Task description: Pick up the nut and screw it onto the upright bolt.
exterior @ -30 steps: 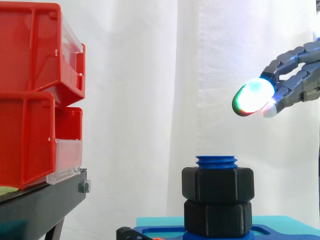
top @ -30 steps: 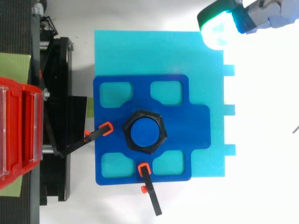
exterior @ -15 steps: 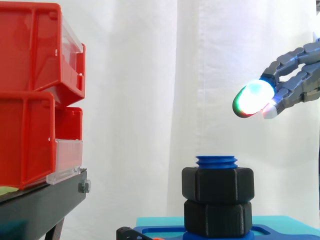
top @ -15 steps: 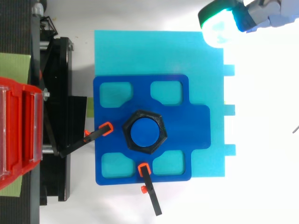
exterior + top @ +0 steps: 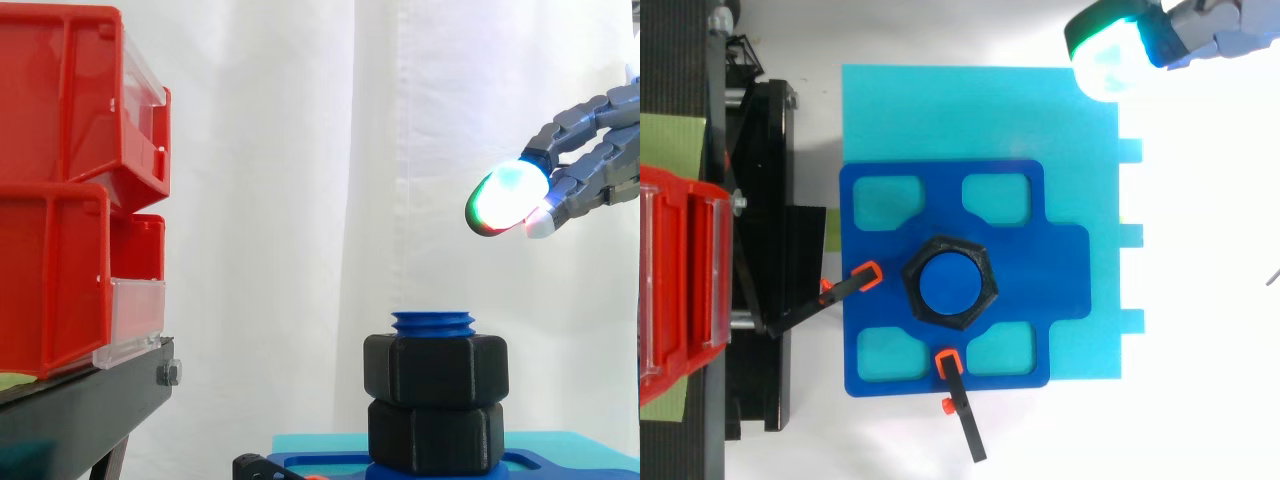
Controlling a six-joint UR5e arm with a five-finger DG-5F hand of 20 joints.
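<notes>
I see: 2 nuts (image 5: 435,370) blk, bolt (image 5: 433,322) blue, fixture (image 5: 1060,260) dk blue, mat (image 5: 970,110) cyan, clamp tips (image 5: 868,272) orange, bins (image 5: 50,240) red, hand (image 5: 600,160) grey, pad (image 5: 505,198) green/red.

The grey-blue robot hand (image 5: 592,150) is built of short, blocky links with darker seams between them. Its fingers (image 5: 578,118) end in thick, rounded pads (image 5: 507,198). The large pad glows cyan-white on top, green along its dark edge and red beneath, and a smaller pad beside it glows white.
</notes>
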